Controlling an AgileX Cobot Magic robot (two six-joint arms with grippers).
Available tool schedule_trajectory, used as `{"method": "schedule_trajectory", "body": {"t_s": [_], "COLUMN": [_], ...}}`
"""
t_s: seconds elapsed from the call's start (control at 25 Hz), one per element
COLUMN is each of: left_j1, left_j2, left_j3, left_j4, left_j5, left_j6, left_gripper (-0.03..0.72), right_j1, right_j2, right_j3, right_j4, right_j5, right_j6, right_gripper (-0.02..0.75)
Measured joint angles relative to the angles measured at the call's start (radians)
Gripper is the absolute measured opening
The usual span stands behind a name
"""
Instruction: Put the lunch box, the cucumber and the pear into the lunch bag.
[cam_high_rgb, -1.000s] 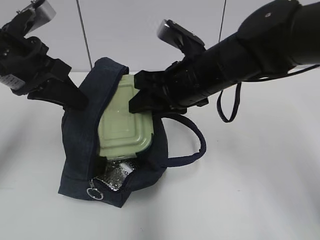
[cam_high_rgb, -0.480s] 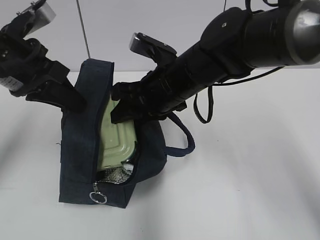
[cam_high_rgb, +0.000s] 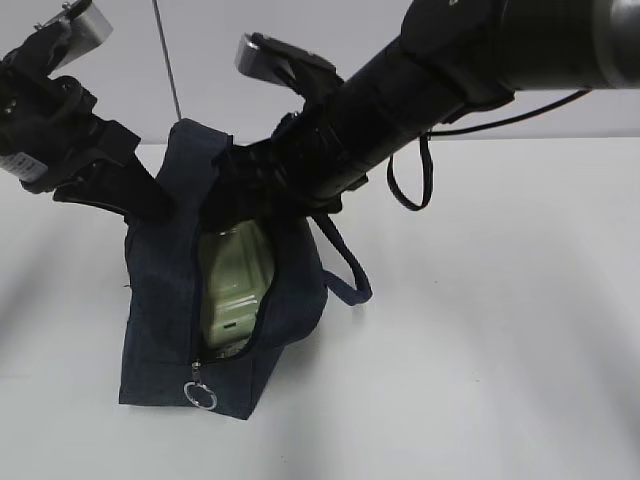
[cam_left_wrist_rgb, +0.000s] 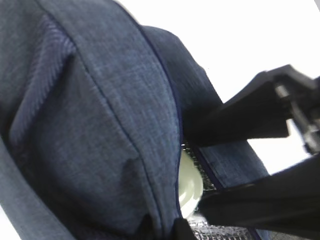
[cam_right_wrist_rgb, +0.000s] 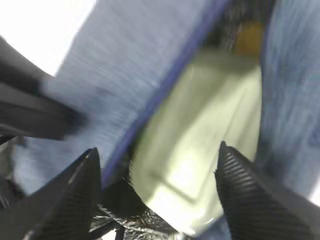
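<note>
Navy fabric lunch bag stands on the white table, its metal ring pull nearest. Inside its open mouth sits the pale green rectangular lunch box, mostly sunk. Above the bag, the right gripper spreads wide over the box; at the bag's left side, the left gripper pinches the fabric edge.

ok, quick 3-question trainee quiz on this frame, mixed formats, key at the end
1. True or false: the lunch box lies flat on the table beside the lunch bag.
2. Which part of the bag does the left gripper hold? A) the loop handle B) the rim of the opening C) the zipper ring pull
3. Fill in: in the right wrist view, the right gripper's fingers are spread ____.

Key: 1 false; 2 B; 3 open
</note>
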Motion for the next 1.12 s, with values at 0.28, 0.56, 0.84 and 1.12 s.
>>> {"method": "schedule_trajectory", "body": {"t_s": [0.28, 0.56, 0.84, 1.12], "left_j1": [0.000, 0.000, 0.000, 0.000], "left_j2": [0.001, 0.001, 0.001, 0.001], "left_j3": [0.000, 0.000, 0.000, 0.000], "left_j4": [0.019, 0.080, 0.083, 0.083], "left_j5": [-0.008, -0.027, -0.028, -0.027], "left_j6": [0.000, -0.026, -0.030, -0.030], "left_gripper": [0.018, 0.018, 0.018, 0.018], "right_j1": [0.000, 0.000, 0.000, 0.000], "right_j2": [-0.089, -0.128, -0.059, -0.011], "right_j3": [-0.053, -0.055, -0.055, -0.055], "right_j4": [-0.184, -0.374, -0.354, -0.253], "right_j5": [0.007, 0.097, 0.100, 0.100], "right_j6": [0.089, 0.221, 0.218, 0.151], "right_gripper": [0.551, 0.526, 0.455, 0.452]}}
